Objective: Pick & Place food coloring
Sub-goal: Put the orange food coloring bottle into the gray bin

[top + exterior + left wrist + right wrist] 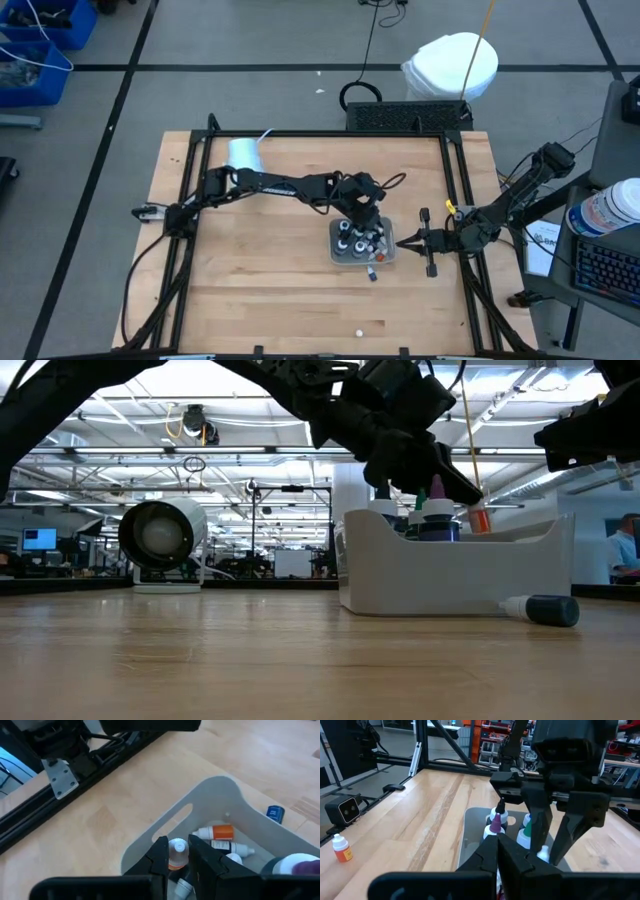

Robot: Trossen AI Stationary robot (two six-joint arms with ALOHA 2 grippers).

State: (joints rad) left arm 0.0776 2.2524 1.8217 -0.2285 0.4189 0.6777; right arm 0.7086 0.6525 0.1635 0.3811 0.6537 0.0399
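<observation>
left gripper over tray, part open around small orange bottle | right gripper beside tray, fingers together, empty | blue bottle lying outside tray

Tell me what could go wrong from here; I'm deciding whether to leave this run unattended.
The left gripper is part open around a small white-capped bottle over the tray. It is set to grip near the cap, so the bottle might slip or twist out.

The tray already holds upright bottles packed close together; the fingers could knock one over.

The right gripper waits shut right beside the tray, so the arms could brush. A blue bottle lying on the table could roll if the tray is bumped.
</observation>
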